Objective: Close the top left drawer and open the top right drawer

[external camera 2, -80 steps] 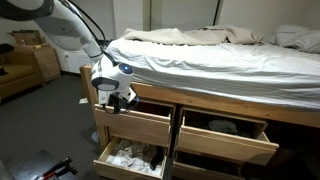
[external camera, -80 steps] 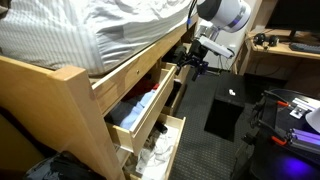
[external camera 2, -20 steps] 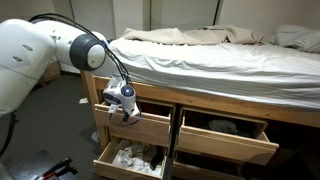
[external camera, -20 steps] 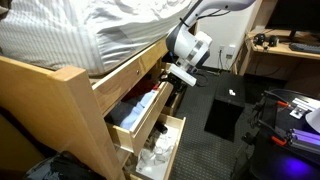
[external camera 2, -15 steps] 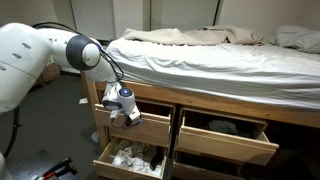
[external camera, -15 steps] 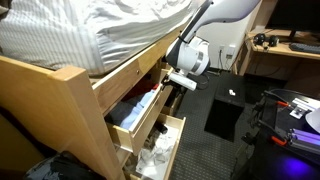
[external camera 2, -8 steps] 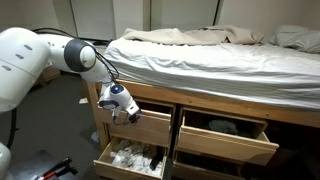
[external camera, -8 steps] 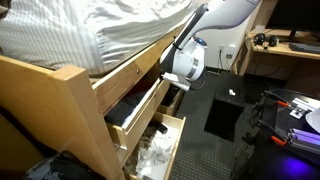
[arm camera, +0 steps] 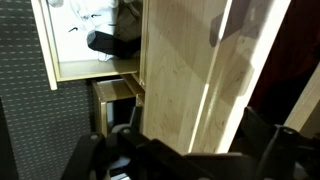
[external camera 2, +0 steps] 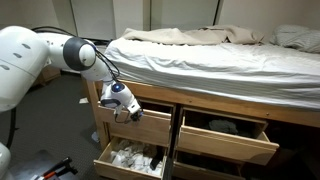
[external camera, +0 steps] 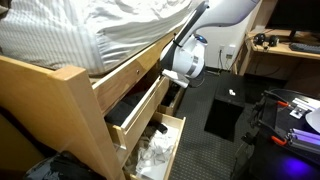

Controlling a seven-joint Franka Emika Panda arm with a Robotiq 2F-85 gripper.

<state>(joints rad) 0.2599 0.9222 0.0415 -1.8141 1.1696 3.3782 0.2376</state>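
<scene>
The top left drawer (external camera 2: 152,126) of the wooden bed frame is partly open; it is the near upper drawer in an exterior view (external camera: 140,105), with dark contents. My gripper (external camera 2: 127,114) presses on its front panel, at the far end in an exterior view (external camera: 172,80). In the wrist view the pale wood front (arm camera: 190,70) crosses the middle of the frame and the gripper's (arm camera: 185,150) dark fingers stand wide apart, open, holding nothing. The top right drawer (external camera 2: 225,140) stands pulled out with dark items inside.
The bottom left drawer (external camera 2: 125,160) is open with white items; it also shows in an exterior view (external camera: 160,150) and the wrist view (arm camera: 90,30). A rumpled mattress (external camera 2: 220,60) lies above. A black mat (external camera: 225,115), a desk (external camera: 285,50) and gear (external camera: 295,115) stand on the floor side.
The arm swung down against the top left drawer and pushed it part of the way in; its blue and red contents are now covered. The top right drawer has not moved.
</scene>
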